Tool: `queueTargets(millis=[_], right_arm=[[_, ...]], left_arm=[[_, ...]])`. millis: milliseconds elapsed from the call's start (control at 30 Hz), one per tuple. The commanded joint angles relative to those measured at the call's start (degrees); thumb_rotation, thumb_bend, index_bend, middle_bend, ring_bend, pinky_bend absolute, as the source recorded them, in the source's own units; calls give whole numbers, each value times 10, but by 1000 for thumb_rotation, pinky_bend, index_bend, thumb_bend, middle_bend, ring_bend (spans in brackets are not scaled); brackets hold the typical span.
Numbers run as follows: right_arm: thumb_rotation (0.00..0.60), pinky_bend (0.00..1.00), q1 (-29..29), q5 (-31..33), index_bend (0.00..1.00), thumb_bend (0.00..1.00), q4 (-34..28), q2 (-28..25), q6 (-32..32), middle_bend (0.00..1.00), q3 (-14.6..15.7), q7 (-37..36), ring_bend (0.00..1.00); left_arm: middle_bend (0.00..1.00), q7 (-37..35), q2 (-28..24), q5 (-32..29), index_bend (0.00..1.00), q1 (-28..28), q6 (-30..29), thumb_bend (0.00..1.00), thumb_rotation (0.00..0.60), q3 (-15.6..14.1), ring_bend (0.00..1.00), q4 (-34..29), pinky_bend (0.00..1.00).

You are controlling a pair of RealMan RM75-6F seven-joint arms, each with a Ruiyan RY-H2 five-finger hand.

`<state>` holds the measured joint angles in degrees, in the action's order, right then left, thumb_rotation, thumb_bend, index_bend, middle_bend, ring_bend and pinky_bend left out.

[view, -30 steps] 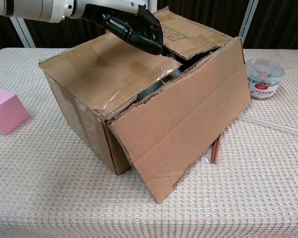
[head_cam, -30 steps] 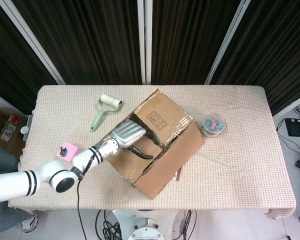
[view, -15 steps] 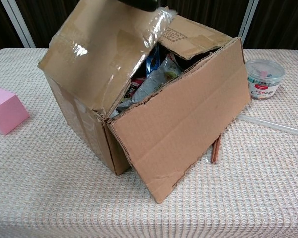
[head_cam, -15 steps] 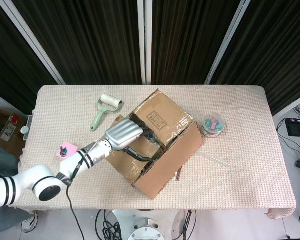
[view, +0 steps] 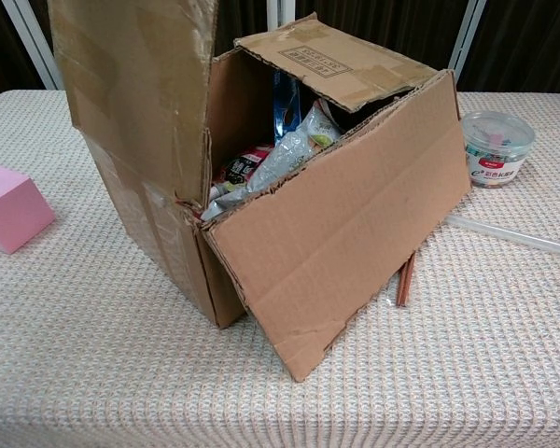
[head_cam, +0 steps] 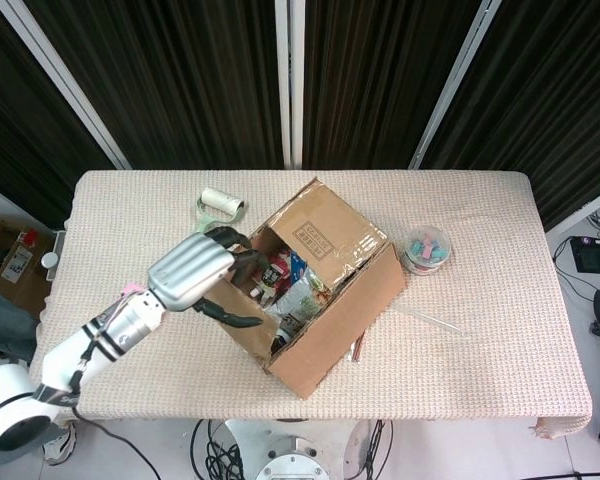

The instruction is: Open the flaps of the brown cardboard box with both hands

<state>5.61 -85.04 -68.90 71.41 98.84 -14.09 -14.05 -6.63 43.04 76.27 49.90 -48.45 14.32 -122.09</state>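
Left robot hand (head_cam: 192,276) pushing up flap (view: 135,89) of cardboard box (view: 341,233); pink block (view: 9,207), clip tub (view: 497,148) flanking; beige woven worktop (view: 504,355); dark curtains (head_cam: 380,70).

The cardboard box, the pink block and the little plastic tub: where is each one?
cardboard box (view: 355,233), chest view, on its hanging front flap.
pink block (view: 9,207), chest view, on its near face.
plastic tub (view: 497,149), chest view, on its labelled side.

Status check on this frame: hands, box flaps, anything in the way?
Left hand pushes up the left flap. Right hand not in view. Cardboard box: front flap hangs down, far flap still over the top. Nothing in the way.
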Motion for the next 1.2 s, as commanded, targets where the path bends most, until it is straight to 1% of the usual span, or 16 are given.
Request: queueTargets(millis=[33,133,233,400,500,600,633,700,733,833,900,933,967,1033,1133,1200], right_arm=[[600,0,4,-8,0,310,-13,-4,1,0,2,13,0],[600,0,8,-15,0,310,-28,-8,2,0,4,28,0],[600,0,9,-20,0,310,-41,-11,2,0,7,41,0],[600,0,9,-24,0,310,-52,-13,4,0,10,53,0],[600,0,9,-27,0,310,-56,-14,5,0,13,58,0],[600,0,8,-32,0,310,-62,-18,9,0,15,64,0],[600,0,9,-35,0,310,-65,-20,10,0,15,66,0],[600,0,13,-46,0,310,-78,-26,11,0,16,74,0],[600,0,17,-53,0,310,-87,-31,10,0,17,79,0],[600,0,40,-84,0,307,-135,-51,-3,0,16,110,0],[600,0,63,-94,0,305,-195,-73,-36,0,11,151,0],[600,0,75,-92,0,303,-230,-84,-58,0,8,171,0],[600,0,93,-88,0,300,-277,-98,-91,0,2,197,0],[600,0,132,-66,0,286,-348,-113,-152,0,-17,245,0],[600,0,193,1,0,226,-412,-103,-233,0,-52,321,0],[600,0,246,82,0,185,-446,-76,-295,0,-77,379,0]], left_arm=[[617,-39,-35,46,309,-47,-39,0,140,-16,249,-21,220],[618,-75,-59,85,309,-87,-73,0,131,-31,249,-29,220],[622,-118,-76,127,309,-129,-105,0,130,-55,249,-28,220],[625,-165,-80,187,308,-199,-153,0,126,-108,249,3,221],[623,-193,-72,197,308,-231,-185,0,120,-127,249,33,221],[603,-221,-66,195,308,-256,-217,0,108,-134,249,61,222],[572,-225,-64,192,307,-263,-229,0,103,-135,249,69,223],[468,-223,-56,176,304,-282,-257,0,98,-133,240,86,225],[378,-215,-51,168,296,-291,-268,0,101,-132,224,93,227],[211,-146,-36,144,223,-313,-282,0,165,-136,166,120,225],[162,-77,-19,129,158,-328,-292,0,228,-139,131,137,220],[150,-48,-9,125,132,-334,-298,0,272,-140,117,144,217],[144,-17,4,121,122,-342,-305,0,295,-142,112,153,217],[127,15,25,119,105,-355,-320,0,344,-144,104,166,216],[123,26,51,126,102,-370,-341,0,365,-147,104,185,215],[123,23,68,134,101,-380,-354,0,366,-149,104,200,214]])
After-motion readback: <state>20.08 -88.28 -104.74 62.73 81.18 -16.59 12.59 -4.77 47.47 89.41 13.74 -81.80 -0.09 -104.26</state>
